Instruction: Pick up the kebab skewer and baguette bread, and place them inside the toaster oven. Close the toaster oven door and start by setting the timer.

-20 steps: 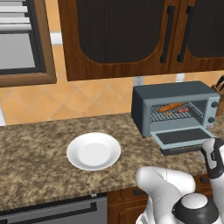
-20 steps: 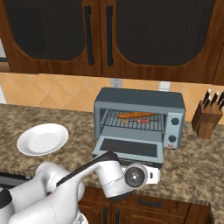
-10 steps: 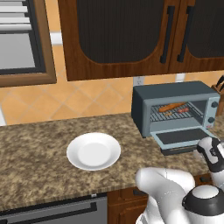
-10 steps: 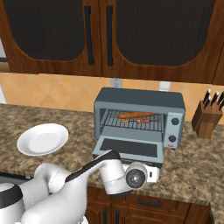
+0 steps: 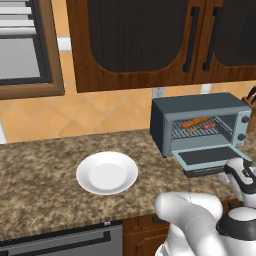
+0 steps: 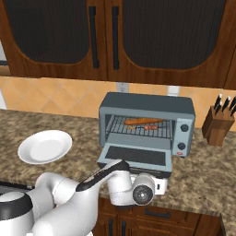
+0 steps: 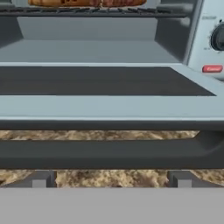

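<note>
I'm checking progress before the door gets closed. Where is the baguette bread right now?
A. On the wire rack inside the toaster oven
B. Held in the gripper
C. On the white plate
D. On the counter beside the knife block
A: the baguette bread lies on the rack inside the toaster oven, next to the kebab skewer, behind the lowered toaster oven door.

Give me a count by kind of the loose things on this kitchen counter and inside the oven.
Toaster oven: 1
Baguette bread: 1
Kebab skewer: 1
White plate: 1
Knife block: 1
Total: 5
</note>
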You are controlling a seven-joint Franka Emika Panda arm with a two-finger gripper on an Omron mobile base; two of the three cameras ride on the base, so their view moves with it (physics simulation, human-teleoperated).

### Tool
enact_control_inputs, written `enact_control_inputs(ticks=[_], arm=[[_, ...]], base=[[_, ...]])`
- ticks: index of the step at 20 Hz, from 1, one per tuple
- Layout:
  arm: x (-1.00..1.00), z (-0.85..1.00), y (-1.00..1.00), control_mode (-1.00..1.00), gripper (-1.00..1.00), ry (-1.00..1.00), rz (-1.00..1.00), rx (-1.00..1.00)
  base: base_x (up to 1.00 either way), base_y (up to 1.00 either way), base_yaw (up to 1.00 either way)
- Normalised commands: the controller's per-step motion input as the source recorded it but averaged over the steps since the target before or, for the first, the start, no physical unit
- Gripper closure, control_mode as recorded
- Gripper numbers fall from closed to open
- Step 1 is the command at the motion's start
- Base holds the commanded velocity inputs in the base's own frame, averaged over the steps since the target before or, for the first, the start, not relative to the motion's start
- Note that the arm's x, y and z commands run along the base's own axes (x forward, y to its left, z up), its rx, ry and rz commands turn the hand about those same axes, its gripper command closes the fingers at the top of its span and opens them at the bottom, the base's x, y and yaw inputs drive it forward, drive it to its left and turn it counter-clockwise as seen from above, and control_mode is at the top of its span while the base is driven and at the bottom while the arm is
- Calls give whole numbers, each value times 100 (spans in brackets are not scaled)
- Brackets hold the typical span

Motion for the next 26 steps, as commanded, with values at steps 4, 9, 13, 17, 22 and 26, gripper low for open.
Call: enact_control_inputs(ticks=[4, 9, 13, 17, 22, 26], arm=[[2, -22, 0, -100, -100, -2, 0, 0], [0, -11, 0, -100, -100, 0, 0, 0], [5, -6, 4, -100, -100, 0, 0, 0], [9, -15, 0, -100, -100, 0, 0, 0], [23, -11, 0, -100, -100, 0, 0, 0], [28, -8, 0, -100, -100, 0, 0, 0]], base=[[0, 0, 0], [0, 0, 0], [0, 0, 0], [0, 0, 0], [0, 0, 0], [0, 0, 0]])
